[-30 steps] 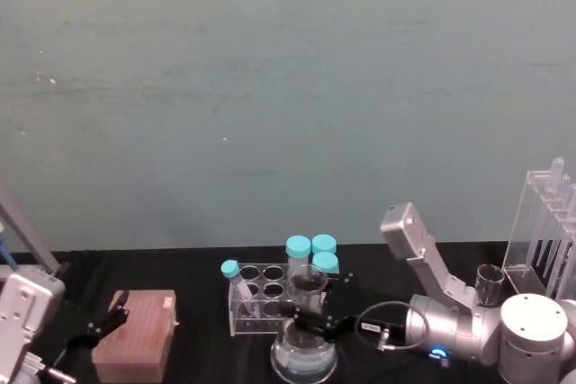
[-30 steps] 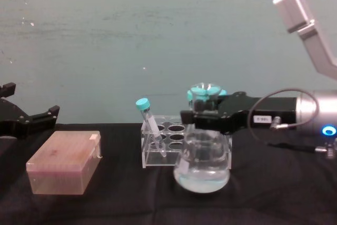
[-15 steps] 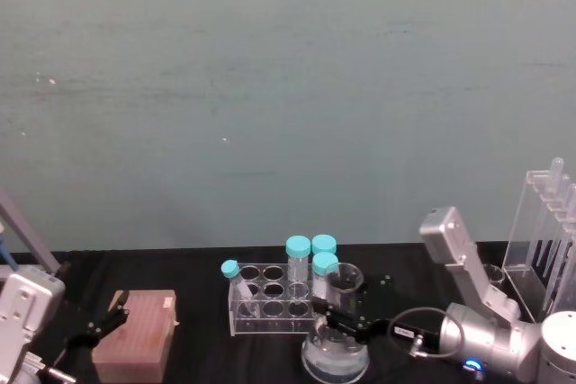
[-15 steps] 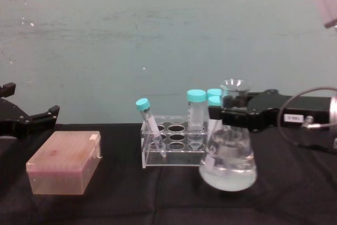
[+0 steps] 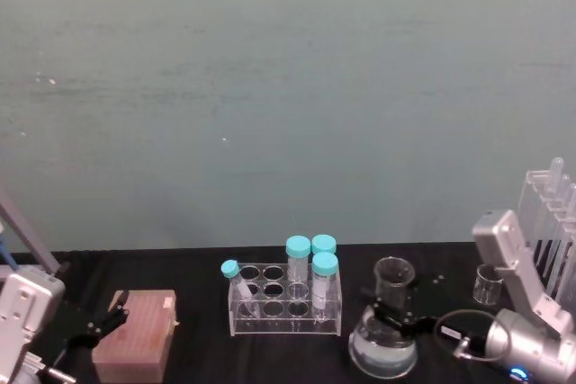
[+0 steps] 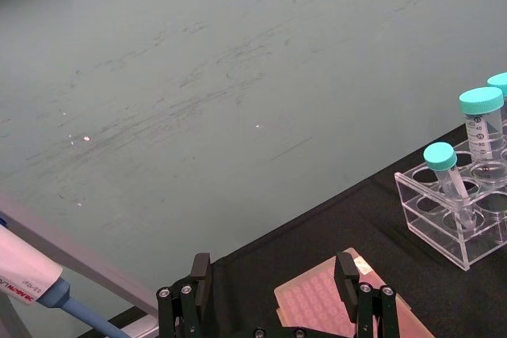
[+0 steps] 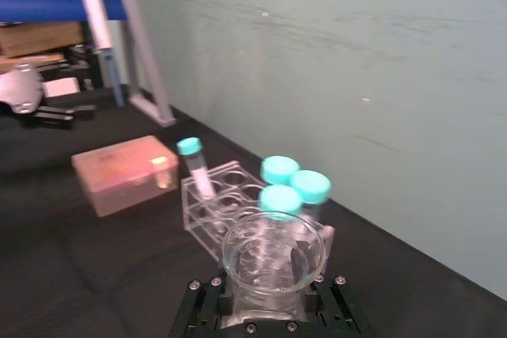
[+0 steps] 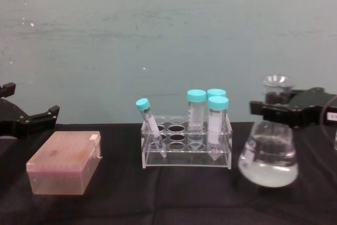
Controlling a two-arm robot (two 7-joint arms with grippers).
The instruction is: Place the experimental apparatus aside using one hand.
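Left gripper (image 8: 26, 121) idle at far left, fingers spread and empty, just behind the pink tip box (image 8: 64, 162). Centre: acrylic tube rack (image 8: 185, 148) with four teal-capped tubes. Right of the rack, right gripper (image 8: 277, 108) clamped on the neck of the conical flask (image 8: 268, 154), which stands upright with clear liquid low in its body. The small beaker (image 5: 488, 284) and rack of glass test tubes lie further right, so the carry runs that way; the right arm is nearer. Against a second ago the flask has shifted from in front of the rack to clear of its right end.
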